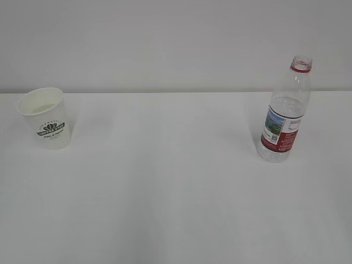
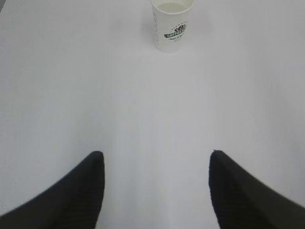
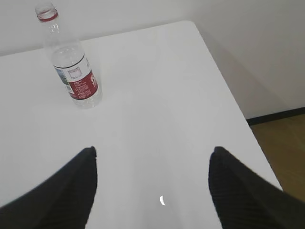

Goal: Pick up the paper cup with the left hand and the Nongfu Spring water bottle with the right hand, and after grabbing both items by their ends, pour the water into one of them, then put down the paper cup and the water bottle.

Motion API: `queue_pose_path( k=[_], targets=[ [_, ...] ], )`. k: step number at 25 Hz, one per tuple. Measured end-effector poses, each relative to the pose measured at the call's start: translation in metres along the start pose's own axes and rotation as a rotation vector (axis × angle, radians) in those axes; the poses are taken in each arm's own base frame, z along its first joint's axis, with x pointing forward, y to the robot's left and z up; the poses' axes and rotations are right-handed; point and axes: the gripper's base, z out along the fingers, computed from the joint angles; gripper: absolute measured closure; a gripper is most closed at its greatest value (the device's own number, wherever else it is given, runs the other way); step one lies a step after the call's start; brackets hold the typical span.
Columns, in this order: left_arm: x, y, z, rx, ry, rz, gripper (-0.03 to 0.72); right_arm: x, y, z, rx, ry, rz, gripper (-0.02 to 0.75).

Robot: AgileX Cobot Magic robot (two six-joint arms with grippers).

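Left gripper (image 2: pixel 155 160) stands spread and empty, the cup (image 2: pixel 171 25) well ahead of it, slightly right; right gripper (image 3: pixel 152 155) is likewise spread and empty, the bottle (image 3: pixel 71 62) ahead to its left; I judge both items already grasped and put back down, so each gripper is withdrawing; the exterior view shows neither arm; water level is hard to read.

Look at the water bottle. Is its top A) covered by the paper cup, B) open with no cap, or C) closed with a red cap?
B: the water bottle shows an open mouth above its red neck ring, and the paper cup stands far apart.
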Motion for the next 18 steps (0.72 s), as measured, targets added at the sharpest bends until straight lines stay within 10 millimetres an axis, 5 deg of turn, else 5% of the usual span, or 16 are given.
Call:
queue_pose_path(
  k=[8, 18],
  targets=[
    [0.010, 0.000, 0.014, -0.005, 0.061, 0.002, 0.190, 0.013, -0.004, -0.013, -0.012, -0.078, -0.011, 0.190],
    [0.021, 0.001, 0.031, -0.009, 0.101, 0.005, 0.234, 0.032, -0.002, 0.017, 0.002, 0.039, -0.032, 0.190]
  ],
)
